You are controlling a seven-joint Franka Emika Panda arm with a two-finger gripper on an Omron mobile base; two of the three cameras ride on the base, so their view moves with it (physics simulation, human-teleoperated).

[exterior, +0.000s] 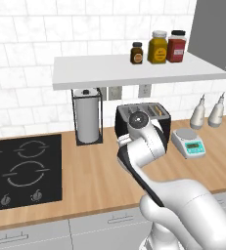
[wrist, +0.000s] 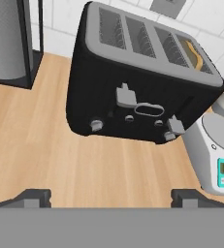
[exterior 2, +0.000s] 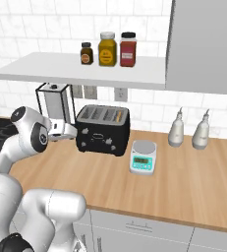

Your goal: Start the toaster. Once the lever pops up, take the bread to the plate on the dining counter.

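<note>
Wood counter [exterior 2: 193, 182] carries the black toaster [wrist: 133, 92] against the tiled wall, paper towel holder [exterior: 87, 119] to one side, white scale [exterior 2: 143, 158] on the other. Bread [wrist: 195, 54] sits in the end slot nearest the scale. Gripper [wrist: 111, 196] faces the toaster front, jaws wide apart, empty.

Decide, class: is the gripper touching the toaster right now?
Apart. In the hand view, bare wooden counter lies between the open gripper and the toaster.
</note>
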